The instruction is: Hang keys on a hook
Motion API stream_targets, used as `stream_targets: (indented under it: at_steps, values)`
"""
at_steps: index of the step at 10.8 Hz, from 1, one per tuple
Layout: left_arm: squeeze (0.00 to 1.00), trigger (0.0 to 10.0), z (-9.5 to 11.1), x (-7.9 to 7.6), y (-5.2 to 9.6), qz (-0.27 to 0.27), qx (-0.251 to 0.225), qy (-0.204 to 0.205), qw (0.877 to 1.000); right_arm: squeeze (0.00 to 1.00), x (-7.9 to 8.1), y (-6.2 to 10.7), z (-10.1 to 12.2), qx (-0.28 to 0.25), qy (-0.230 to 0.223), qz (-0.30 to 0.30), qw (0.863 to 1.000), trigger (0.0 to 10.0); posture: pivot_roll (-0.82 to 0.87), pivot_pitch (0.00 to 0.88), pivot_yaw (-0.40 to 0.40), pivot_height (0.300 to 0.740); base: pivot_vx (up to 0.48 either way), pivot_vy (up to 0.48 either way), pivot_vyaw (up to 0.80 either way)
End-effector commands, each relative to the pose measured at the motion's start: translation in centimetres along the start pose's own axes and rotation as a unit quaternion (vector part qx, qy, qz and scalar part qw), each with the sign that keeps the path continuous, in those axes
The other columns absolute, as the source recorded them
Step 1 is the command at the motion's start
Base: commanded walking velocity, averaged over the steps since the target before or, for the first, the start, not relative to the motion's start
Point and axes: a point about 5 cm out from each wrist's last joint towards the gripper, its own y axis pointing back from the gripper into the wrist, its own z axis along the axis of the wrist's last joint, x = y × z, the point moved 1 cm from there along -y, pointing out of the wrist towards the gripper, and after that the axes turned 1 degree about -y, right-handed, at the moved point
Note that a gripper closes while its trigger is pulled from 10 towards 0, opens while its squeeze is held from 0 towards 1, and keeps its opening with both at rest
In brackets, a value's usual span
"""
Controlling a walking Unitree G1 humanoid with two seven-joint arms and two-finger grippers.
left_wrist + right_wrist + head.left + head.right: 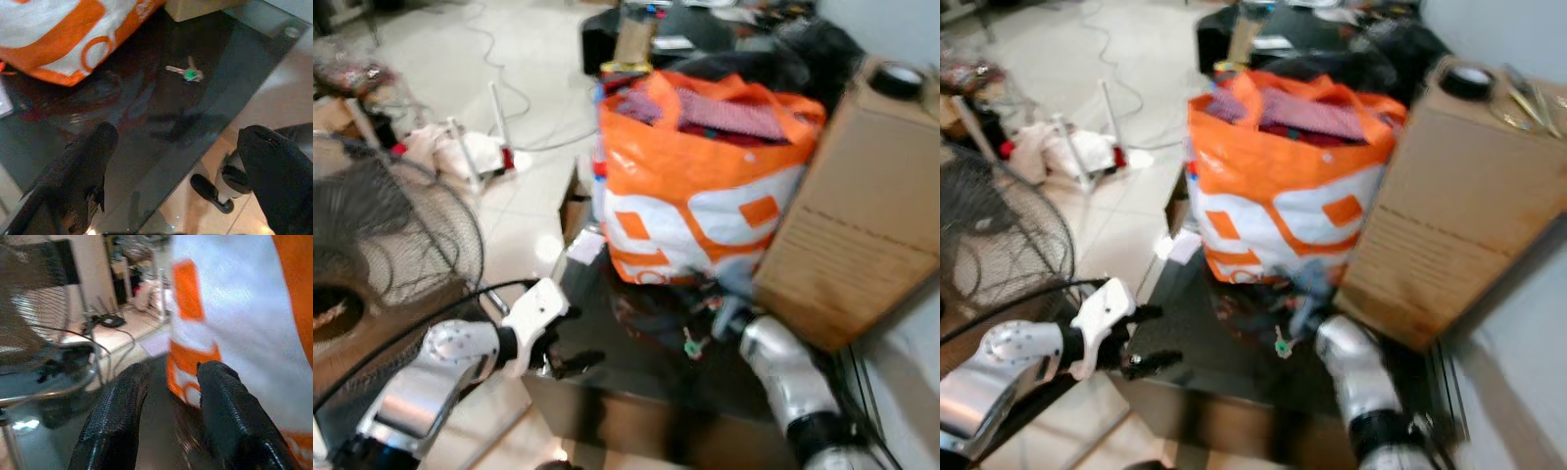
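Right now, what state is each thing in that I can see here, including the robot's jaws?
keys: lying flat on the dark glass table, not held
orange and white bag: upright, open, stuffed with cloth
cardboard box: upright, beside the bag
left gripper: jaws open, empty, over the table edge
right gripper: jaws apart, empty, near the bag

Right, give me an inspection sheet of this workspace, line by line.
Surface: dark glossy table, bare in front.
Job's things: keys with a green tag lie flat on the table; hook: nothing seen.
Clutter: orange and white bag stuffed with cloth, cardboard box beside it on the robot's right.
Grippers: left gripper open, above the table's front edge, apart from the keys; right gripper open, low over the table near the bag.
Cables: black cable along the left arm; cable on the floor.
Surroundings: tiled floor, fan to the left.
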Motion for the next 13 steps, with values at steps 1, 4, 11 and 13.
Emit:
stream_targets:
  at_steps: [1,4,11,13]
  values:
    - [0.47,10.0,0.1,-0.7,-0.3,-0.017,-0.003,-0.007,1.0,0.0,0.3,-0.4,1.6,-0.001,0.01,0.01,1.0,10.0,-0.1,0.0,0.044,0.74,0.0,0.0,0.0]
    - [0.47,10.0,0.2,-2.0,-1.2,-0.048,-0.005,-0.007,0.999,0.0,2.1,0.7,1.1,0.062,0.006,0.037,0.997,10.0,-0.15,0.0,0.036,0.74,0.0,0.0,0.0]
    - [0.47,10.0,-1.0,-3.7,-0.4,-0.062,0.019,0.014,0.998,0.0,2.7,1.2,-6.6,0.228,-0.002,-0.067,0.971,10.0,-0.11,0.0,-0.003,0.74,0.0,0.0,0.0]
    - [0.48,10.0,-1.1,-3.9,-0.2,-0.06,0.021,0.016,0.998,0.0,2.5,0.8,-6.9,0.223,-0.011,-0.098,0.97,10.0,-0.1,0.0,-0.005,0.74,0.0,0.0,0.0]
